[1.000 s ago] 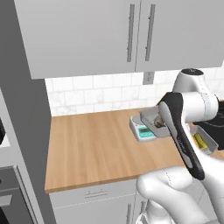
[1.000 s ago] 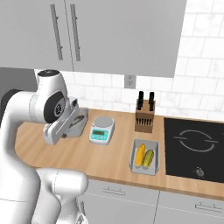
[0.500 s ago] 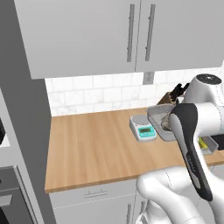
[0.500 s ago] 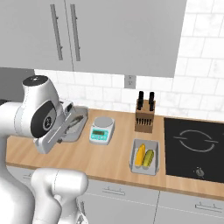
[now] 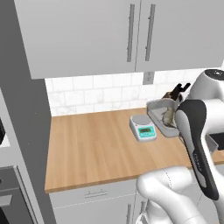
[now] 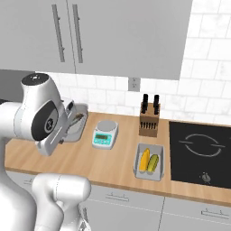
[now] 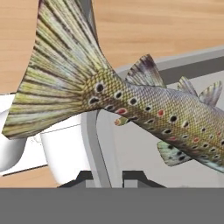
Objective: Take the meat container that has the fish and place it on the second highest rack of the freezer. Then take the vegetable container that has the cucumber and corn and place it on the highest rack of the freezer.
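The grey meat container (image 5: 156, 109) with a spotted fish (image 7: 144, 103) in it hangs tilted well above the wooden counter (image 5: 96, 148), on my side of the scale. My gripper (image 7: 112, 177) is shut on the container's rim, its wall (image 7: 94, 144) running between the fingertips. In the right base view the container (image 6: 77, 124) sits at my gripper (image 6: 71, 118), beside the arm's big white elbow. The vegetable container (image 6: 150, 161) with corn and cucumber rests on the counter near its front edge, left of the stove.
A kitchen scale (image 5: 143, 128) stands mid-counter, beyond the held container. A knife block (image 6: 149, 122) stands against the tiled wall. The black cooktop (image 6: 203, 146) lies at the right. Upper cabinets (image 5: 131, 35) hang overhead. A tall grey panel (image 5: 19, 113) borders the counter's left end.
The arm's upper links have swung round while the gripper kept hold of the meat container, which has risen a little and moved away from the wall. The base has not moved.
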